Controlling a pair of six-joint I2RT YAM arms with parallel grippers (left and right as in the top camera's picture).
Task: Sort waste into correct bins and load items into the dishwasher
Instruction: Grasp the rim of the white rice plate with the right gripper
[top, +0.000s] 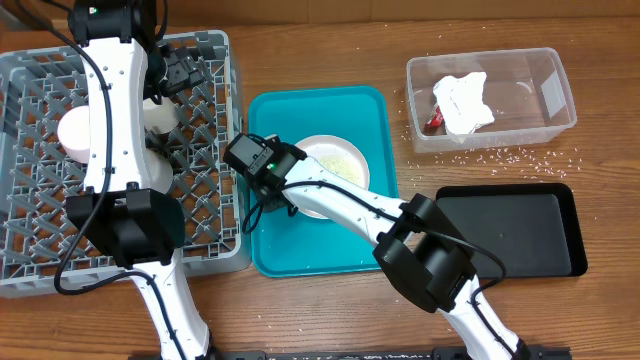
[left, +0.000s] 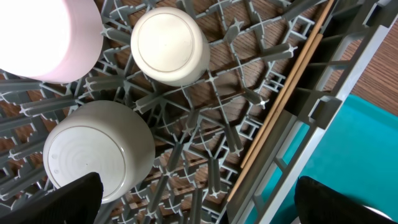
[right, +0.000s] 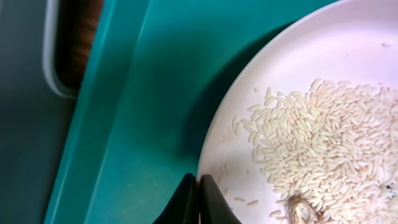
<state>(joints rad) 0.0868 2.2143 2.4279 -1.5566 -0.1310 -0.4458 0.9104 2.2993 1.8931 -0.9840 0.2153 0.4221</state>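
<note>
A white dinner plate (top: 318, 142) with a heap of rice grains (right: 311, 143) lies on the teal tray (top: 300, 110). My right gripper (right: 199, 186) is shut on the plate's (right: 348, 37) left rim. It shows in the overhead view (top: 287, 197) at the plate's left edge. My left gripper (left: 199, 208) is open and empty above the grey dish rack (top: 30, 70). Below it a white cup (left: 169, 45), a pink bowl (left: 96, 149) and a white bowl (left: 50, 34) stand upside down in the rack. The clear tub (top: 545, 75) holds the napkin (top: 465, 100) and red wrapper (top: 434, 122).
The black tray (top: 510, 235) sits at the right front. Loose rice grains (top: 510, 155) lie on the table between it and the tub. Wooden chopsticks (left: 280, 106) lie along the rack's right wall. A small brown scrap (right: 301, 211) sits in the rice.
</note>
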